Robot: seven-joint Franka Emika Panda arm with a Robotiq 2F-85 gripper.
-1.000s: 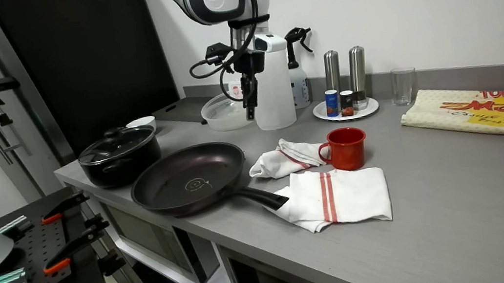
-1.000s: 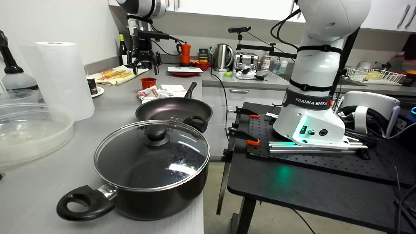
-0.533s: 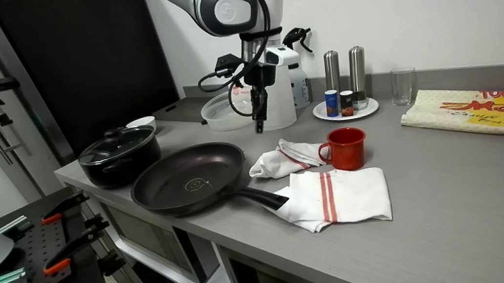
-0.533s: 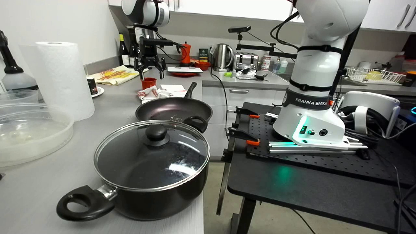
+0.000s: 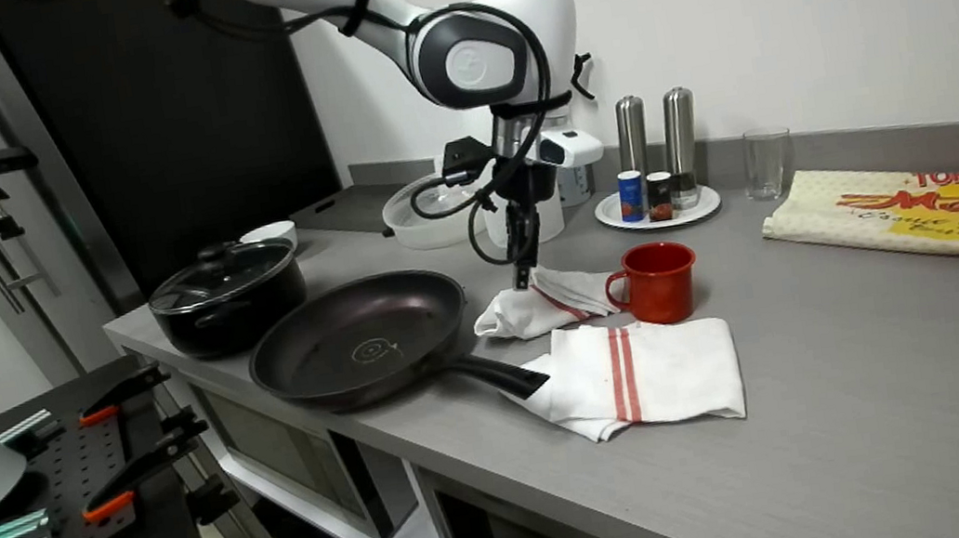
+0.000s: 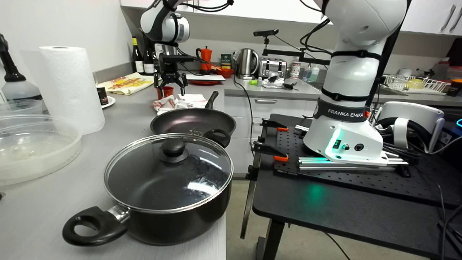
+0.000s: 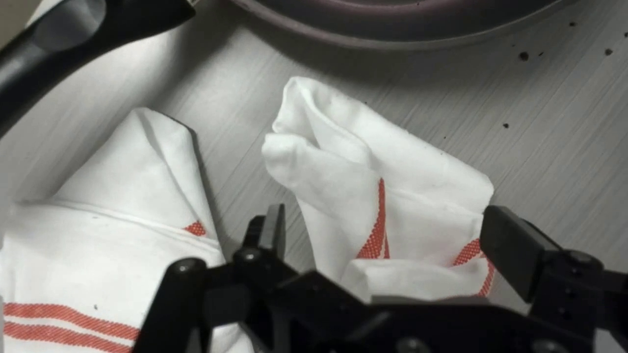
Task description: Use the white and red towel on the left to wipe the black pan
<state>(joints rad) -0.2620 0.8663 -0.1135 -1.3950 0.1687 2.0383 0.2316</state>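
the gripper (image 7: 385, 230) stands spread wide, holding nothing. in the wrist view the bunched white and red towel (image 7: 338, 196) shows between its jaws, nearer the one at right, contact unclear, a folded corner toward the black pan (image 7: 407, 24) beyond; descending, then closing, seems due.

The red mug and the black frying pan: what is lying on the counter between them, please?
The bunched white and red towel lies between the red mug and the black frying pan; both exterior views show this.
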